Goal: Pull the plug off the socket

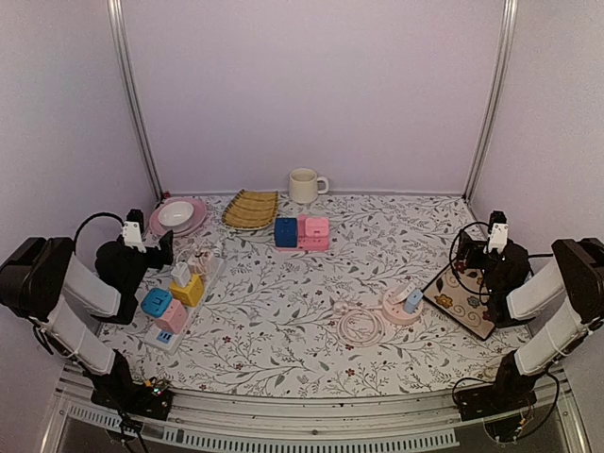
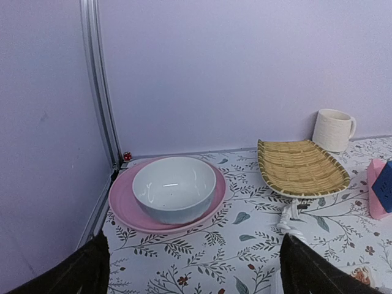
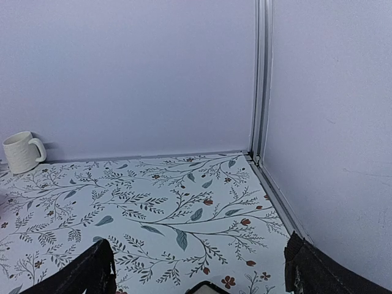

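Note:
A round pink socket [image 1: 396,310] lies right of centre with a light blue plug [image 1: 413,300] in it and a coiled white cable [image 1: 359,327] beside it. A white power strip [image 1: 166,336] lies at the left and holds a blue plug [image 1: 156,302], a yellow plug [image 1: 188,290], a pink plug [image 1: 172,316] and a white plug [image 1: 180,274]. My left gripper [image 1: 160,247] [image 2: 195,275] is open and empty, left of the strip's back end. My right gripper [image 1: 481,253] [image 3: 199,275] is open and empty, far right of the round socket.
A pink socket block [image 1: 314,232] with a dark blue adapter [image 1: 286,232] sits at the back centre. A white bowl [image 2: 174,188] on a pink plate [image 2: 122,202], a bamboo tray [image 2: 300,166] and a mug [image 2: 332,130] stand at the back. A patterned board [image 1: 462,302] lies under the right arm.

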`<state>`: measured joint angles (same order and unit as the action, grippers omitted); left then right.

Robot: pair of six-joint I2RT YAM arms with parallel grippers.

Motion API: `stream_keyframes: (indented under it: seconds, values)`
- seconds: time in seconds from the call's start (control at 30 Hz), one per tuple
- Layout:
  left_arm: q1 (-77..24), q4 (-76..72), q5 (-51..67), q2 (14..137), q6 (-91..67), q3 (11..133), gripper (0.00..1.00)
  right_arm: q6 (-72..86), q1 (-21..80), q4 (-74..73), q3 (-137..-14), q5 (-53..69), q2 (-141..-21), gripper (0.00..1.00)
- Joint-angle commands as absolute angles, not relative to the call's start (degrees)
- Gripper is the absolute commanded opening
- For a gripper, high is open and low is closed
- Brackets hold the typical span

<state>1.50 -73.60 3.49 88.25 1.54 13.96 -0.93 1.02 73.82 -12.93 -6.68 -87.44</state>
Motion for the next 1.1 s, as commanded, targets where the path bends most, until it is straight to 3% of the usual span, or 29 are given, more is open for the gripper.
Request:
stream_keyframes:
  seconds: [0.0, 0.57, 0.77, 0.9, 1.07]
  values:
    - [1.2, -73.6, 3.7, 88.8, 2.1, 14.5, 0.97, -1.1, 0.9, 75.1, -13.1, -5.8, -87.9, 0.99]
    - [0.1, -69.8, 2.0, 85.8, 2.9, 15.3, 0.97, -0.8, 0.9, 73.8, -12.5, -8.2, -84.4, 0.99]
    - [-0.9, -35.9, 0.2, 77.3, -7.0, 29.5, 0.97, 6.8, 0.9, 41.6, -22.6, -7.0, -66.2, 0.99]
    - [-1.1, -17.8, 12.8, 78.2, -12.0, 41.7, 0.97, 12.0, 0.9, 23.4, -32.0, 0.4, -59.0, 0.99]
    - [-3.7, -8.3, 29.3, 78.1, -10.2, 51.0, 0.97, 15.1, 0.9, 5.7, -42.5, -0.5, -55.1, 0.99]
